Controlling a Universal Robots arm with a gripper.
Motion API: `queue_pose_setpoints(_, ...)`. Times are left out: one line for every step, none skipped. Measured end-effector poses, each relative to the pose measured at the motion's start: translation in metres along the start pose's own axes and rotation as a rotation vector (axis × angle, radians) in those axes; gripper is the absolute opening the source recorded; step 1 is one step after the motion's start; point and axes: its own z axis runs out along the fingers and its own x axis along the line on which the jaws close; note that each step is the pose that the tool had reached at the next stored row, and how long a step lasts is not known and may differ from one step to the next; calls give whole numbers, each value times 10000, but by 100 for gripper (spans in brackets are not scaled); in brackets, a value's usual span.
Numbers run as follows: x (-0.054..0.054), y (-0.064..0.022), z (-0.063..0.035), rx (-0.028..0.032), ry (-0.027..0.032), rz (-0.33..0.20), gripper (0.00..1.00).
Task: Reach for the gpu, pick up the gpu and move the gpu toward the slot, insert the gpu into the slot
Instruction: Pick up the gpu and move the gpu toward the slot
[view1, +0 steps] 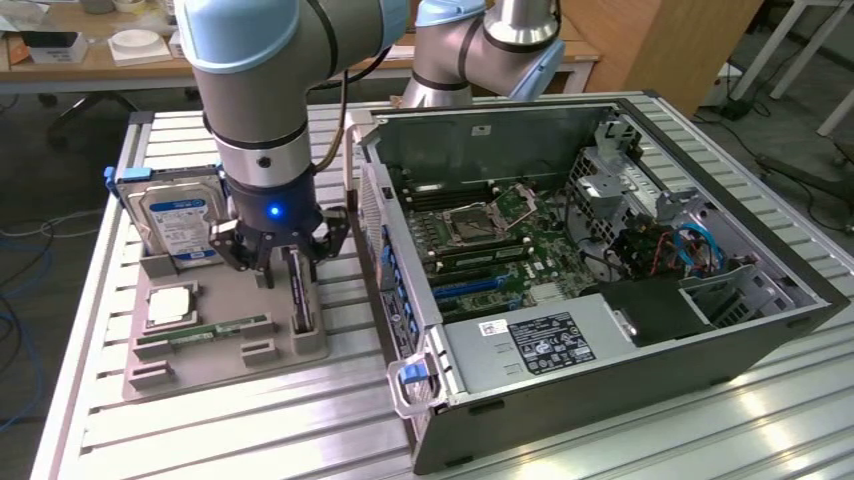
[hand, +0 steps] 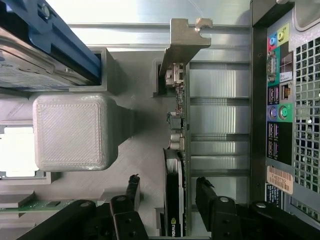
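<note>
The gpu (view1: 302, 300) stands on edge in a grey holder tray (view1: 227, 370) beside the open computer case (view1: 601, 250). From the wrist it shows edge-on as a thin card (hand: 177, 150) with its silver end bracket (hand: 185, 40) at the far end. My gripper (view1: 296, 262) hangs right over it. The black fingers (hand: 134, 182) straddle the card, one on each side, open (hand: 168, 181), with a gap between each pad and the card. The slot (view1: 467, 285) is a blue connector on the motherboard inside the case.
The tray also holds a blue-labelled hard drive (view1: 180, 220), a processor chip (view1: 171, 303) and a memory stick (view1: 214, 328). A grey printed block (hand: 75, 132) stands close to the card. The case's rear port panel (hand: 280, 100) is just beyond it.
</note>
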Motion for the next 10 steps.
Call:
queue_pose_setpoints(0, 0, 0, 0, 0, 0, 57)
queue_pose_setpoints(0, 0, 1, 0, -1, 0, 51)
queue_pose_setpoints(-3, 1, 2, -2, -2, 1, 51)
queue_pose_setpoints(-10, 0, 4, -2, -2, -1, 51)
queue_pose_setpoints(-14, 0, 7, -1, -1, -1, 51)
queue_pose_setpoints(-14, 0, 7, 0, 0, 0, 51)
queue_pose_setpoints(-14, 0, 6, 1, 1, 0, 51)
queue_pose_setpoints(-14, 0, 6, 1, 1, 1, 51)
queue_pose_setpoints(-14, 0, 6, 1, 1, 1, 51)
queue_pose_setpoints(-14, 0, 6, 1, 1, 1, 49)
